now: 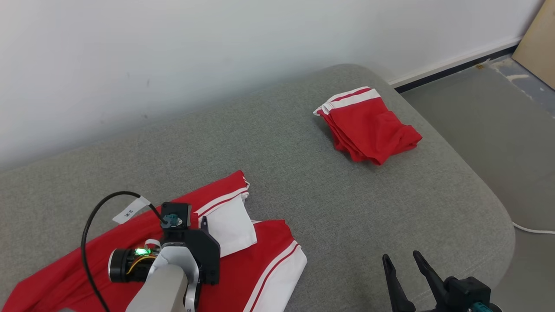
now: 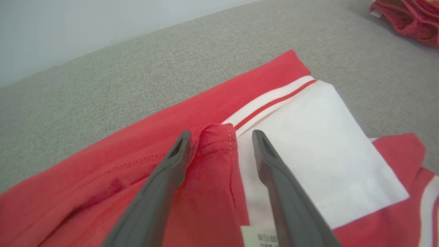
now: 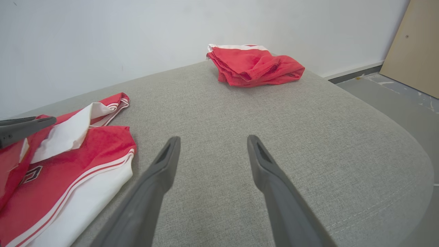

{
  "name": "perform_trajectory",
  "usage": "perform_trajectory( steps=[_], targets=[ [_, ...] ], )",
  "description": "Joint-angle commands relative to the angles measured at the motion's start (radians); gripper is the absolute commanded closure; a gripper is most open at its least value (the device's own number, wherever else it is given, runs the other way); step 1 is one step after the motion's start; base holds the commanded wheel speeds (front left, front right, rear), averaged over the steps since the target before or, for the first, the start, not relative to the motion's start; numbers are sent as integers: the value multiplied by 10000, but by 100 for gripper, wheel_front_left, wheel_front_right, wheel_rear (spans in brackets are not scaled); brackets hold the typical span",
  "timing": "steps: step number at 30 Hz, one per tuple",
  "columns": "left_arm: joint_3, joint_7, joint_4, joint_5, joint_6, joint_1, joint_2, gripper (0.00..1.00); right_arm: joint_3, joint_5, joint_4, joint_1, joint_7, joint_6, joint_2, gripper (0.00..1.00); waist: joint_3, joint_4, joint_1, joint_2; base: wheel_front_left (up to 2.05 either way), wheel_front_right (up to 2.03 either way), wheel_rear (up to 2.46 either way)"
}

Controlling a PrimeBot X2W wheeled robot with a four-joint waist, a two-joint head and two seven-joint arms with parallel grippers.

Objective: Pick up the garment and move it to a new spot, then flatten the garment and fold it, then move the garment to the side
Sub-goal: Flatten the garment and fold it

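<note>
A red garment with white panels and stripes (image 1: 243,260) lies spread at the near left of the grey cushioned surface (image 1: 329,203). My left gripper (image 2: 219,135) hangs low over it, open, its fingers on either side of a raised red hem fold (image 2: 216,137) next to a white flap (image 2: 308,144). In the head view the left wrist (image 1: 182,247) covers most of that spot. At the near right my right gripper (image 1: 403,260) stands open over bare cushion, nothing between its fingers (image 3: 164,164).
A second red garment (image 1: 368,125), folded into a small bundle, rests at the far right of the cushion near its rounded edge. A white wall runs behind. To the right are grey floor, a white cable (image 1: 533,229) and a wooden board (image 1: 540,43).
</note>
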State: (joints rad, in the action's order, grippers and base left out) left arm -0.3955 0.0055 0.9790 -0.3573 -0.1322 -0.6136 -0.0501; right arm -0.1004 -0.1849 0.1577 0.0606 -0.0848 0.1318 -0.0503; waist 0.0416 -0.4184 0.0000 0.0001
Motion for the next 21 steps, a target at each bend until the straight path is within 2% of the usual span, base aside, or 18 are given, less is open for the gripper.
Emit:
perform_trajectory(
  steps=[1,2,8,14,17,21],
  targets=[
    [-13,-55,122,-79,-35,-130,-9,83,8,-79,25,-91,-60,-24,2,0,26,13,0,-1,0,0,0],
    [-27,-80,201,-109,-34,-160,-8,100,11,-78,30,-104,-55,-24,2,0,32,33,0,-1,0,0,0],
    [51,-568,497,-360,46,-360,-7,100,82,-63,45,-88,-80,-24,0,0,62,307,0,-1,0,0,0],
    [870,-2033,130,-1100,-165,86,-184,100,320,16,1,66,-63,-24,-1,0,-121,995,0,-1,0,0,0],
    [1563,-2535,-442,-1536,-319,730,-478,100,333,-9,-22,169,-37,-24,4,0,-260,1436,0,-1,0,0,0],
    [2405,-2712,-1988,-1874,-455,2154,-716,100,421,-33,-69,327,-15,-24,-1,0,-448,2093,0,-1,0,0,0]
  ],
)
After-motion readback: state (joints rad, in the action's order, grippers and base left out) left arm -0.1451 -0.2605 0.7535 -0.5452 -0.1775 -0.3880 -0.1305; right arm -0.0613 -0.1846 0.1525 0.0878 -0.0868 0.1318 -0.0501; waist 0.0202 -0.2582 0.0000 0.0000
